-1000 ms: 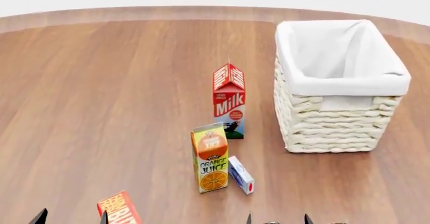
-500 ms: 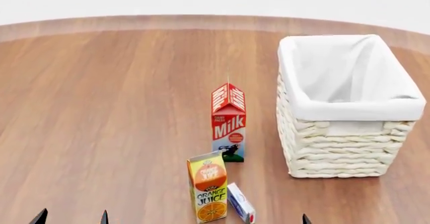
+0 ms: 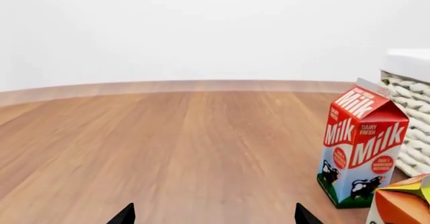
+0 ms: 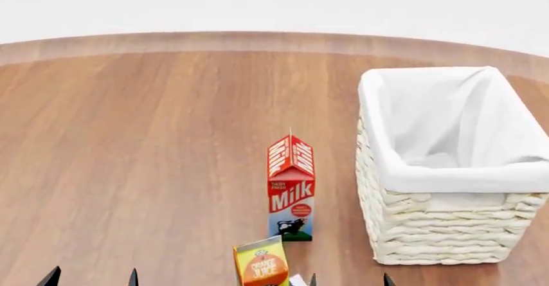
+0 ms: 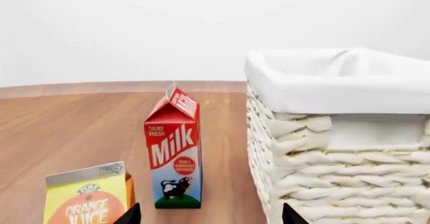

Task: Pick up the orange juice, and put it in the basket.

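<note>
The orange juice (image 4: 261, 268) stands upright on the wooden worktop (image 4: 128, 144) at the near edge of the head view, cut off below its label. It is a carton with a yellow face, an orange patch, green lettering and an orange side. It sits nearer the robot than the milk carton (image 4: 291, 188), apart from it, and the basket (image 4: 446, 234) stands to the right of both.

The right wrist view gives the juice's front (image 5: 87, 199) more plainly, with "ORANGE JUICE" readable, and shows the milk (image 5: 173, 153) beside the basket's woven wall (image 5: 323, 168). The left wrist view catches only the juice's sloped top corner (image 3: 402, 204) just in front of the milk (image 3: 359, 143).

Both tools show only as dark fingertips at the frame edges: the left tool (image 4: 92, 277) with tips spread apart and the right tool (image 4: 351, 279) likewise, neither touching anything.
</note>
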